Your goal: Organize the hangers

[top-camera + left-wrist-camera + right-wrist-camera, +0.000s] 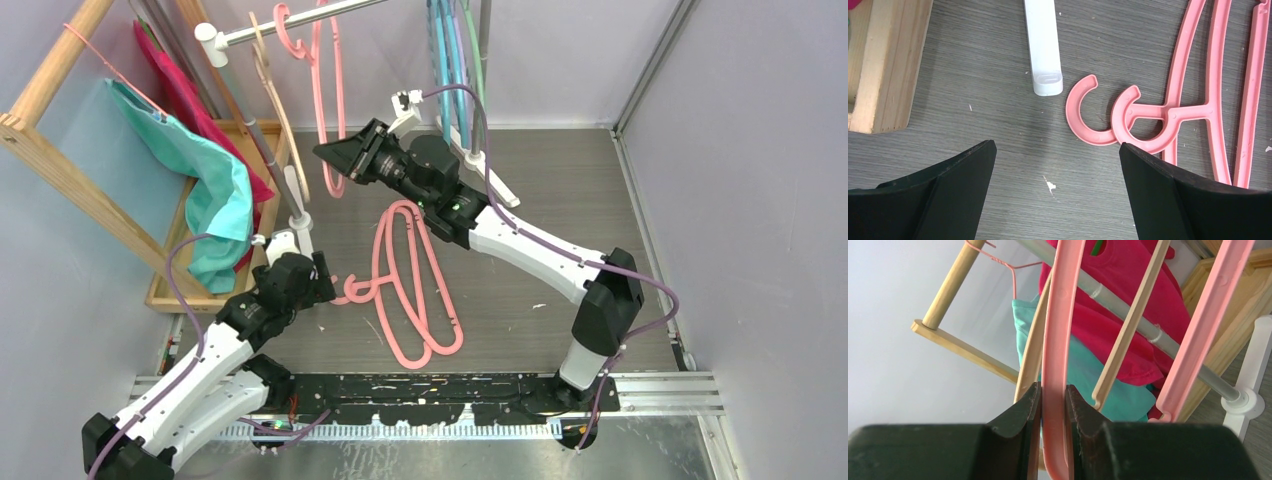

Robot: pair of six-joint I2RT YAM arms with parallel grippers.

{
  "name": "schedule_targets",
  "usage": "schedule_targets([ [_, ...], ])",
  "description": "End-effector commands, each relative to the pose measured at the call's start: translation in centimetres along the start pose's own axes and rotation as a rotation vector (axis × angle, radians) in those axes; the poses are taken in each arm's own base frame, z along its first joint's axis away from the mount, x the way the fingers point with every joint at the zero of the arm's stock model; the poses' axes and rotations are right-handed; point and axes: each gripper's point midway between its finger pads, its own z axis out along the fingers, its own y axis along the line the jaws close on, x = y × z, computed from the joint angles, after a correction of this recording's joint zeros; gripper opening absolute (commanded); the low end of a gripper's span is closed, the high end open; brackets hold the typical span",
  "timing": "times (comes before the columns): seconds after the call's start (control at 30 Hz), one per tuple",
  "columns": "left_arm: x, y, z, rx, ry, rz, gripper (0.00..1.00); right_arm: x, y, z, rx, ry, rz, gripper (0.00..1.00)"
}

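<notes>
A pink hanger (326, 80) hangs by its hook from the white rod (300, 22), beside a beige hanger (275, 100). My right gripper (330, 168) is shut on the pink hanger's lower arm (1060, 315), which runs straight between the jaws of the right gripper (1053, 395). Two more pink hangers (410, 285) lie flat on the table. Their hooks (1088, 117) lie just ahead of my left gripper (1058, 150), which stands open and low over the table, the right fingertip (1148, 165) over one hook's edge. Blue and green hangers (450, 60) hang at the back.
A wooden frame rack (60, 160) at the left carries a teal cloth (215, 195) and a red cloth (1118, 290). The white rack's foot (1044, 45) lies ahead of the left gripper, with the wooden base (883, 65) to its left. Walls close in both sides.
</notes>
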Motion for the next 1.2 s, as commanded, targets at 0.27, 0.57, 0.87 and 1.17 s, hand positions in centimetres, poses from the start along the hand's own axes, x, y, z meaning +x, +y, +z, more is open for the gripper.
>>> schedule_targets([
  [0.27, -2.2, -0.6, -0.9, 0.024, -0.063, -0.024, 0.98, -3.7, 2.9, 2.7, -0.077, -0.094, -0.015, 0.01],
  [0.57, -2.4, -0.7, -0.8, 0.020, -0.065, -0.022, 0.98, -1.3, 0.4, 4.2, -0.046, -0.033, 0.031, 0.01],
  [0.87, -2.5, -1.0, -0.7, 0.024, -0.063, -0.025, 0.98, 1.9, 0.5, 5.4, -0.057, 0.068, 0.026, 0.01],
  [1.17, -2.5, -1.2, -0.4, 0.022, -0.057, -0.030, 0.98, 7.4, 1.2, 5.7, -0.086, 0.209, 0.028, 0.01],
])
